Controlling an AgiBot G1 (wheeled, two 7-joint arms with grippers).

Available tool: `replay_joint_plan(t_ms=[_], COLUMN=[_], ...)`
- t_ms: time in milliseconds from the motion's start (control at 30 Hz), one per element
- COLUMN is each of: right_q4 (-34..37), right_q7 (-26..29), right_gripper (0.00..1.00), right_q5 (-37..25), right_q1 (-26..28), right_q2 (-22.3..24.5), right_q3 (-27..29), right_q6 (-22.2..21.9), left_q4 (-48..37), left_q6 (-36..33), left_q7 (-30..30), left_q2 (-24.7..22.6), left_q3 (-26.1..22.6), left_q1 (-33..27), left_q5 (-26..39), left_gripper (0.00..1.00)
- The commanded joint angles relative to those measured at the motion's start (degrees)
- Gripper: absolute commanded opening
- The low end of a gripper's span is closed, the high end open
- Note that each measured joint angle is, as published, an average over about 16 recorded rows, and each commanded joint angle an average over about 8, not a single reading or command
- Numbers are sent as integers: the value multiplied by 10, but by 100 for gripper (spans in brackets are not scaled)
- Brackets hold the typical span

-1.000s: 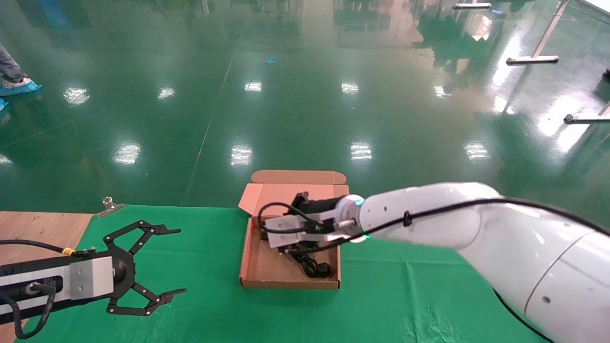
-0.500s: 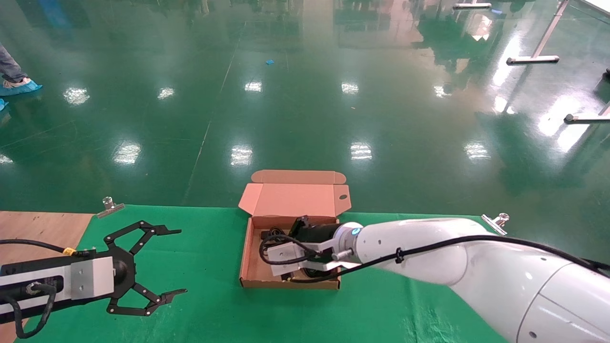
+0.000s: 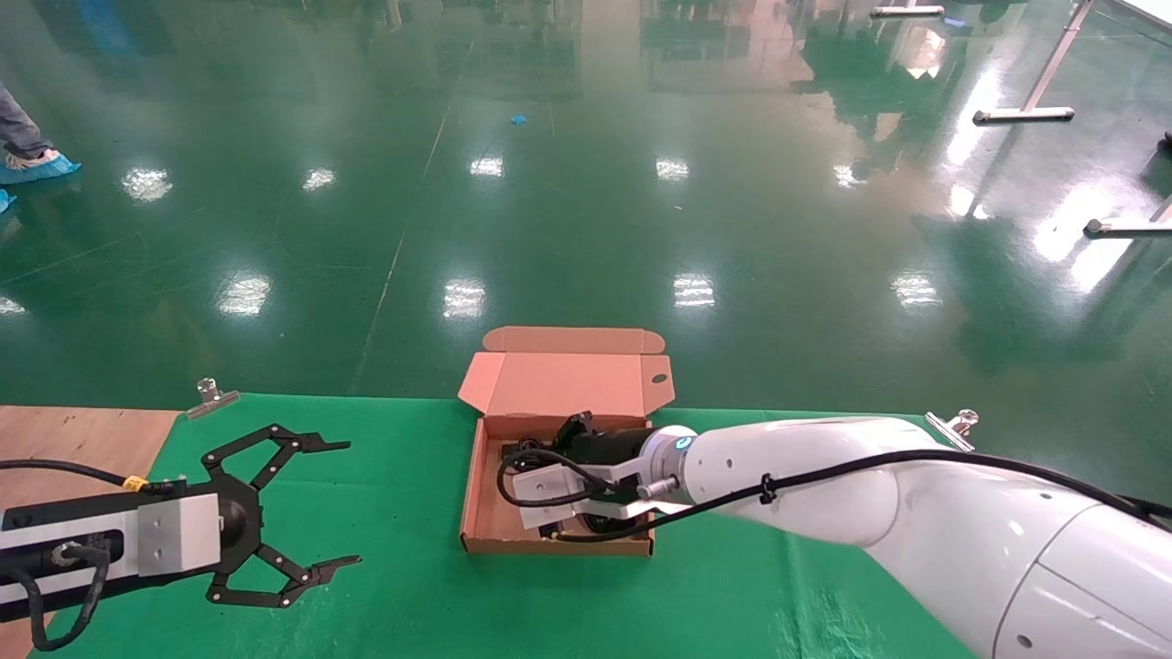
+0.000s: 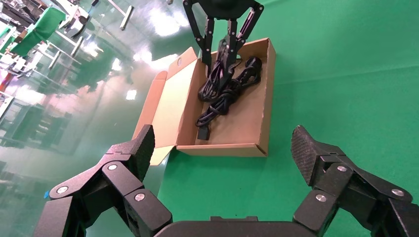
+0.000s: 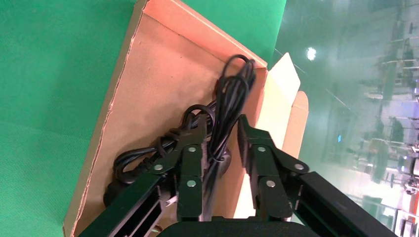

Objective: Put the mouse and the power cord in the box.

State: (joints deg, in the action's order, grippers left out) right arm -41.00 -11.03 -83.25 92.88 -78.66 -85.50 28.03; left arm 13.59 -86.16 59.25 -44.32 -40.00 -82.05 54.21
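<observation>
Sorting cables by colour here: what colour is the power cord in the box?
Black. The power cord shows best in the left wrist view, coiled inside the box.

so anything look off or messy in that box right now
Nothing damaged or spilled. The power cord lies bundled inside the box, with the right gripper around the mouse's thin cable. No mouse body is visible there; the left gripper sits open, aside.

Shallow square brown corrugated-cardboard box lying open on green-covered bench, hinged lid up at far side. Thin black looped power cord bundled inside box, chunky plug end on box floor. Mouse body not discernible.
</observation>
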Motion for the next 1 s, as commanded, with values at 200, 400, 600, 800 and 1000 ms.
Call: replay_joint_plan(t_ms=[200,400,600,800,1000], right_q4=[-7,-21,-45,-77,-109], right_q7=[0,7,26,48,70], right_gripper=[100,100,100,100,100], right_q5=[0,12,51,92,134], right_q1=[1,-8,-37,-68,-100], right_q2=[7,21,57,100,144], right_q3=[1,22,87,156,225], right_q6=[2,18,73,130,188], left_q4=[7,49,109,169,229], left_q6=[1,1,2,2,3], left_q7=[-7,-56,-126,-196,-266], left_q2=[1,8,17,26,35], left_q3=[2,19,43,67,91], left_q1=[2,17,37,58,78], left_q5=[-1,-10,-22,-35,-47], left_gripper=[100,100,100,100,100])
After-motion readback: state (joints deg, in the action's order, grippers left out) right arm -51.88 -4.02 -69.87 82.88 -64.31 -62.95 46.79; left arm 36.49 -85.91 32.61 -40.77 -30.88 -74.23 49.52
